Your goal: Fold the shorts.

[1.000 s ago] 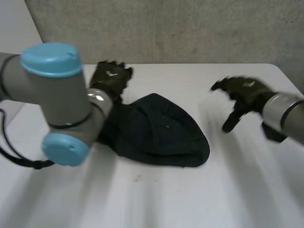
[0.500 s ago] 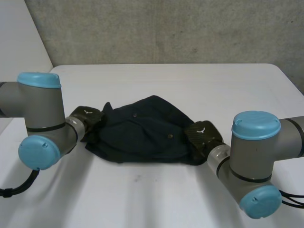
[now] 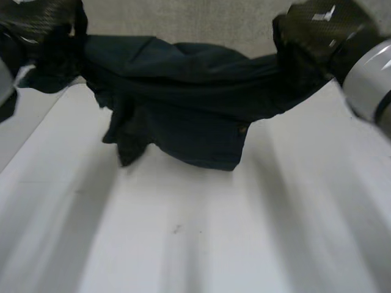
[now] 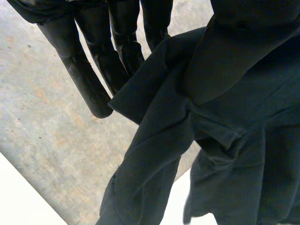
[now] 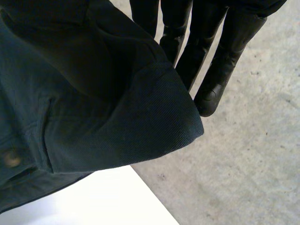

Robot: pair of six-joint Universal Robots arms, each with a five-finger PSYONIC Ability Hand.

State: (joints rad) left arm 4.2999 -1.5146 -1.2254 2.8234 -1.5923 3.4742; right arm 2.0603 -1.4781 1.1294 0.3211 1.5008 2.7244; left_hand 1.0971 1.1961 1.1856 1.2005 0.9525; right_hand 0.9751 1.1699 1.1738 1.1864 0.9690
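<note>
One pair of dark navy cotton shorts [image 3: 183,104] hangs above the white table [image 3: 214,244], strung sideways between two hands. The long axis runs from the black left hand [image 3: 49,18] across to the black right hand [image 3: 311,27], and the loose cloth droops toward the tabletop. The head view takes in the whole span. Up close, the left fingers [image 4: 89,75] are straight and hold one end of the cloth. The right fingers [image 5: 220,61] are straight too, with a folded corner nipped just beside them and one brass button [image 5: 10,159] showing.
</note>
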